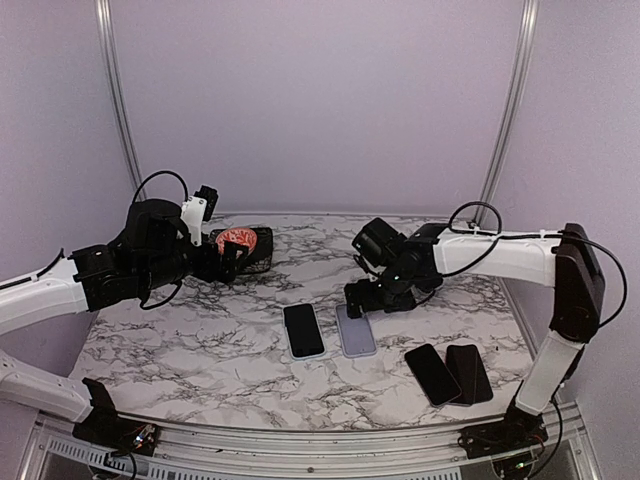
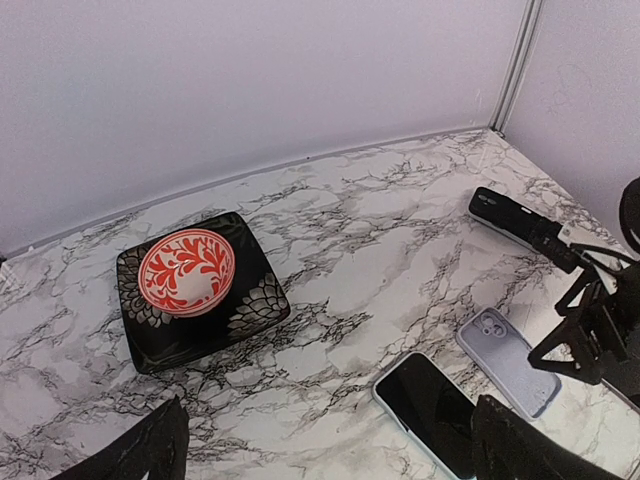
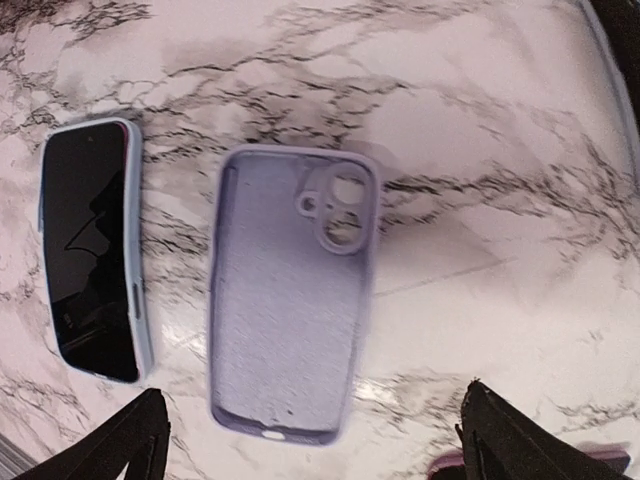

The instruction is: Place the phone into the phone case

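The phone (image 1: 303, 330) lies screen up on the marble table, a dark slab with a pale blue rim. Just to its right lies the lilac phone case (image 1: 355, 331), hollow side up, camera cut-out at the far end. In the right wrist view the phone (image 3: 90, 255) sits left of the case (image 3: 290, 300). My right gripper (image 3: 315, 450) hangs open over the case's near end, touching nothing. It shows from above as the right gripper (image 1: 365, 303). My left gripper (image 1: 235, 262) is open and empty at the far left, seen from its wrist as the left gripper (image 2: 335, 462), with the phone (image 2: 432, 412) and case (image 2: 507, 360) at lower right.
A black square dish (image 2: 245, 300) holding a red-and-white patterned bowl (image 2: 187, 270) stands at the back left, below the left gripper. Two more dark phone-shaped things (image 1: 432, 373) (image 1: 469, 372) lie at the front right. The right arm (image 2: 590, 310) reaches in over the table's middle.
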Tool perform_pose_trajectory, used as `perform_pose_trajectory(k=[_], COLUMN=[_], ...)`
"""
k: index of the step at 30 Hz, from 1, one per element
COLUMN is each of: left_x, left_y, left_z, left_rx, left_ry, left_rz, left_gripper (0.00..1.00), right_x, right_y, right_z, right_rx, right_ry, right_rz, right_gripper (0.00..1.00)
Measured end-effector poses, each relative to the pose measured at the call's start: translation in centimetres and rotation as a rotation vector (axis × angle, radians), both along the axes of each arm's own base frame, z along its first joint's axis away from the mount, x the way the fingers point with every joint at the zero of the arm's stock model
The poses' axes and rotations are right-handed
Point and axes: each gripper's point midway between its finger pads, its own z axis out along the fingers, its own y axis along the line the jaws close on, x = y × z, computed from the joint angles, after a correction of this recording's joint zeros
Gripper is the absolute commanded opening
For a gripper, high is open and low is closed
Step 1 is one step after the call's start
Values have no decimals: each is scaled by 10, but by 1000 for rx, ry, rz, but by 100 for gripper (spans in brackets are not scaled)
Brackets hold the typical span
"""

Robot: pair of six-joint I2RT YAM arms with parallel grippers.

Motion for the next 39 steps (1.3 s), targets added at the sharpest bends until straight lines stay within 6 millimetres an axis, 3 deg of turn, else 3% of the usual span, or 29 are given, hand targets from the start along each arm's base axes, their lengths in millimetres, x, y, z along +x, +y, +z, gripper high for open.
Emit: perform_pose_trajectory(k=[3, 7, 10, 14, 22, 26, 35, 39], left_x=[0, 0, -1, -1, -1, -1, 1, 1], left_y=[0, 0, -1, -1, -1, -1, -1, -1], left_z=[0, 0, 0, 0, 0, 0, -2, -2], left_rx=[0, -1, -3, -3, -3, -3, 0, 1], left_ry=[0, 1, 3, 3, 3, 3, 6, 7], left_rz=[0, -2, -6, -8, -8, -8, -5, -5], left_gripper=[99, 99, 99, 99, 99, 99, 99, 99], right_x=[-11, -52, -79, -100, -114, -114, -111, -111], right_y=[-37, -86, -109, -127, -139, -138, -136, -135], right_z=[10, -7, -27, -46, -61, -62, -66, -67], right_rx=[-50, -157, -229, -300, -349, -352, -356, -360], right_ry=[49, 195, 302, 396, 458, 458, 476, 487], right_rz=[-14, -8, 7, 18, 45, 73, 117, 123], right_gripper=[99, 99, 99, 99, 95, 85, 82, 62])
